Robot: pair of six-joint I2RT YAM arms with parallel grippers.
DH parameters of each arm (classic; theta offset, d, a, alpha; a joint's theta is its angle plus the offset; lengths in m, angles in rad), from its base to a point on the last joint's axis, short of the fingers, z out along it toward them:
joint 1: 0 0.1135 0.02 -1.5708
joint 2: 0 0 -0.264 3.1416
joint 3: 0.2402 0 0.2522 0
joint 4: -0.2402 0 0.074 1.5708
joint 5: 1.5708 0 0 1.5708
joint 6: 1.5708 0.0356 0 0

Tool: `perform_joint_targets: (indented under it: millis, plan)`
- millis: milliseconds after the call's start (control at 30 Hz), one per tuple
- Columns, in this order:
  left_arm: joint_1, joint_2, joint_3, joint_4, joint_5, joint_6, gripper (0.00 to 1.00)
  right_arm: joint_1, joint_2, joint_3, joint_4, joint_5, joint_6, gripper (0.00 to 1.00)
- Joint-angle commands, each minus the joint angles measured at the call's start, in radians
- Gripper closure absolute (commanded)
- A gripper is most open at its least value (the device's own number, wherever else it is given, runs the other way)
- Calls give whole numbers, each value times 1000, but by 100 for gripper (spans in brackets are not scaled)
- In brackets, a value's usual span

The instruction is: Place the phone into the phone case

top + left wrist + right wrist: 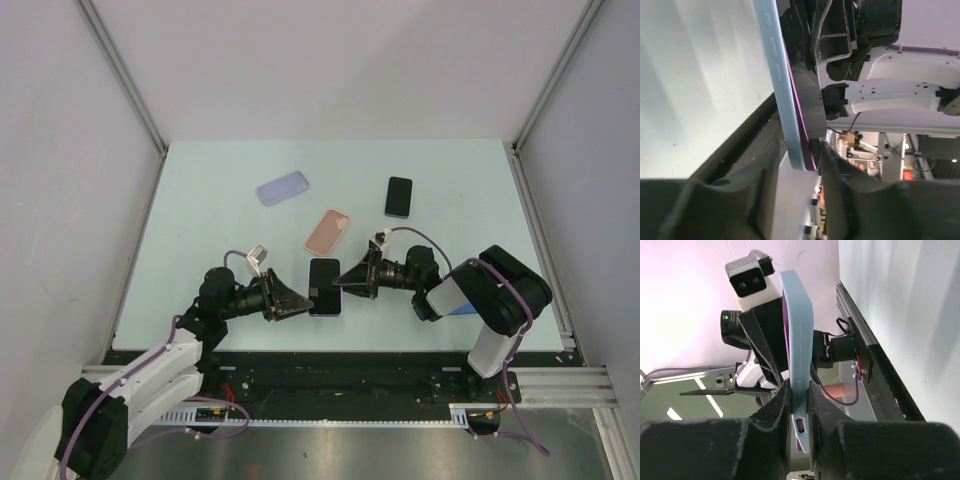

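Pale blue case point(799, 330), seen edge-on in the right wrist view, and the right gripper point(799, 402) has it pinched, a finger pressed on either face near one end. The phone point(324, 286) sits in that case, dark screen up in the overhead view. It's near the front middle of the mint-green table point(200, 240), right between the tips of the two arms. A purple rim shows along the case's lip; fully seated or not, I can't tell.

Now the left gripper point(799, 167): its fingers straddle the opposite corner, jaws parted. One finger is against the screen side, with a thin gap on the case side, so it's loose, not clamped. Resting on the table or lifted? Lifted.

Farther back lie a lilac case point(283, 188), a pink case point(328, 232) just behind the phone, and a second phone point(399, 197), black, off to the right.
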Motion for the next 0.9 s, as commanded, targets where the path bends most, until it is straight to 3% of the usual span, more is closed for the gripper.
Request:
perform_joint_targets:
  millis: [0,200,600,700,800,833,867]
  plan:
    - [-5,-37,14,16,13,31,53,1,-32,32,307,35,52,100]
    - [-5,-21,12,49,18,15,49,4,-53,32,308,40,72,100]
    - [-13,25,11,109,19,-12,53,30,-53,37,308,44,78,100]
    - [-13,23,14,111,21,-9,67,39,-47,37,308,46,79,98]
    - [-13,29,17,90,19,0,87,47,-33,37,307,49,76,88]
    - [-13,31,21,76,19,5,100,47,-30,37,307,51,73,82]
    - [-13,35,26,39,16,9,100,48,-27,37,307,51,72,79]
